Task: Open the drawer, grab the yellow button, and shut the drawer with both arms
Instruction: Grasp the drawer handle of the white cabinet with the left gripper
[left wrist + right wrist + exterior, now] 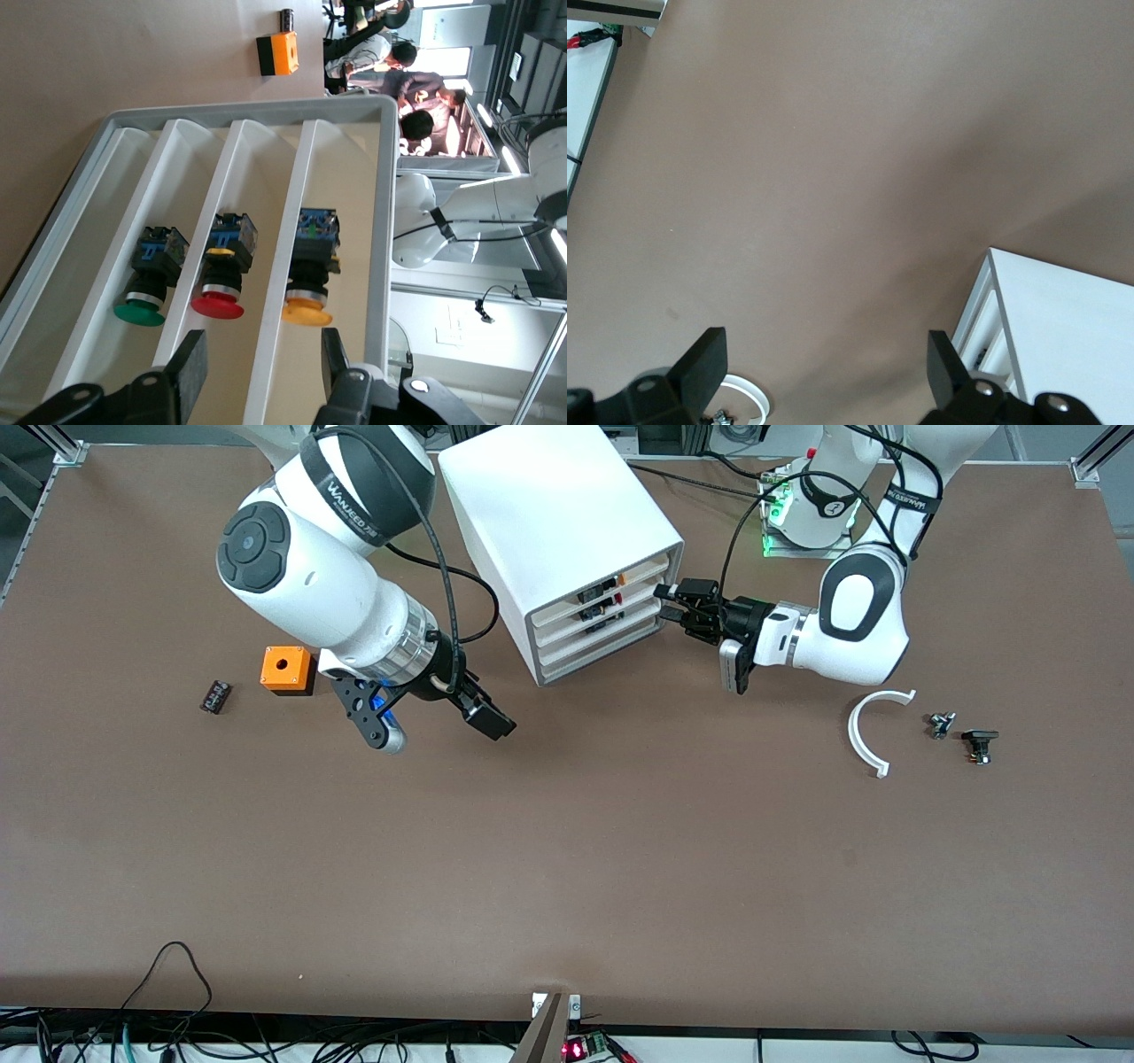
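Observation:
The white cabinet stands at the table's edge by the robots' bases. Its top drawer sits about level with the three below. In the left wrist view the button, orange cap on a dark body, lies in the top drawer; it shows small in the front view. My left gripper is open right at the cabinet front, and its fingers straddle the top drawer's front lip. My right gripper is open and empty over bare table beside the cabinet, and it also shows in the right wrist view.
Green-capped and red-capped buttons lie in lower drawers. An orange cube with a hole and a small black part lie toward the right arm's end. A white arc and small dark parts lie toward the left arm's end.

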